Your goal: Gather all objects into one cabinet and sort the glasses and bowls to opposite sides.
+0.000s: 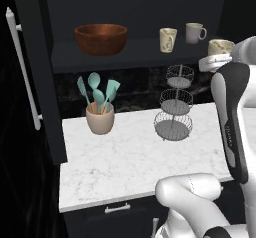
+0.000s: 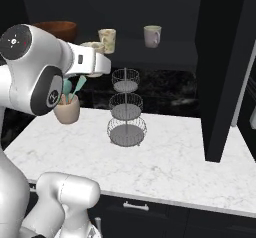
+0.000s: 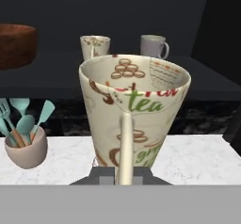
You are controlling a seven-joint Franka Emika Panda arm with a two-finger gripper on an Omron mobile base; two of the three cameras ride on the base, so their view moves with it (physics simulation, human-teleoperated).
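Patterned mug (image 3: 134, 119) up close, fingertips visible at its handle; bowl (image 3: 16, 45) cropped.

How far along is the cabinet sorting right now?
Mostly done. On the cabinet shelf the wooden bowl sits at the left, while the patterned tumbler and plain mug stand apart toward the right. In hand: the gripper carries the patterned tea mug in front of the shelf. Left: set it down beside the other cups, away from the bowl.

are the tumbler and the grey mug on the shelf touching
Apart. The left base view shows dark shelf between the cream tumbler and the grey-beige mug; the hand view shows the same gap.
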